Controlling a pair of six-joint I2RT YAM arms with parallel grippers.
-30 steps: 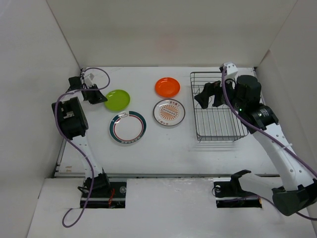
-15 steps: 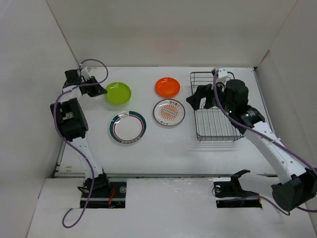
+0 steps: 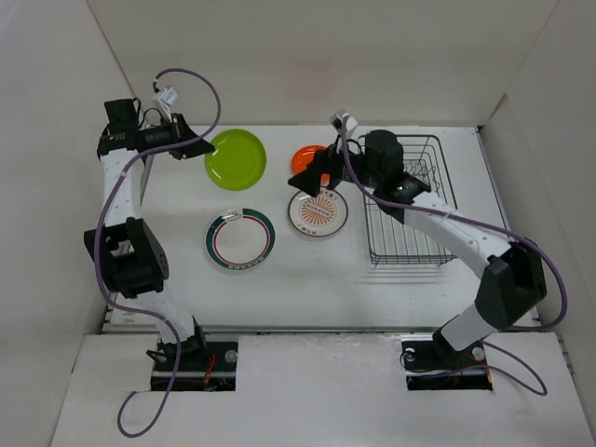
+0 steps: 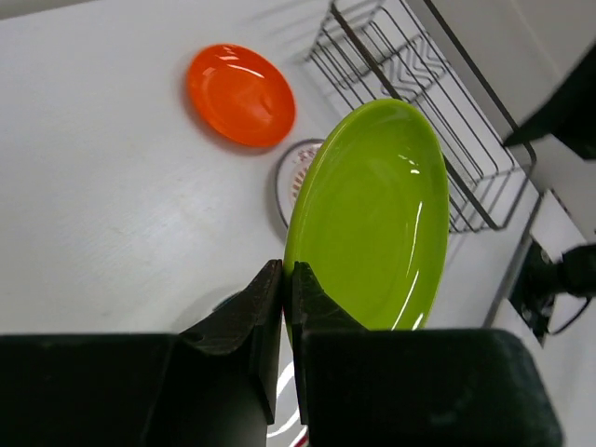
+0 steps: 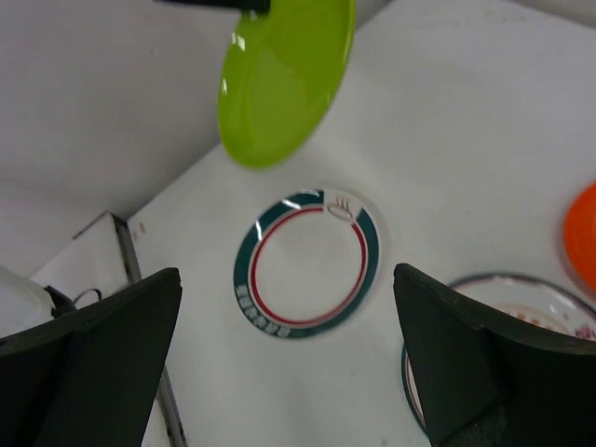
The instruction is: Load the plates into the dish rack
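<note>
My left gripper (image 3: pixel 193 149) is shut on the rim of the lime green plate (image 3: pixel 236 158) and holds it tilted, off the table. The wrist view shows the jaws pinching its near edge (image 4: pixel 287 279), with the plate (image 4: pixel 372 214) tilted. My right gripper (image 3: pixel 315 179) is open and empty, hovering over the orange plate (image 3: pixel 305 158) and the sunburst plate (image 3: pixel 318 212). In its wrist view the gripper (image 5: pixel 284 272) has its fingers spread wide, with the ringed plate (image 5: pixel 305 264) flat on the table below them. The dish rack (image 3: pixel 410 200) stands at the right and holds no plates.
White walls close in the table at the back and on both sides. The right arm reaches across the rack's left side. The ringed plate (image 3: pixel 239 239) lies mid-table. The left arm's purple cable loops above the back left corner.
My left gripper has lifted the lime green plate off the table and carried it up and right. My right arm has swung left from over the rack to the orange and sunburst plates.
</note>
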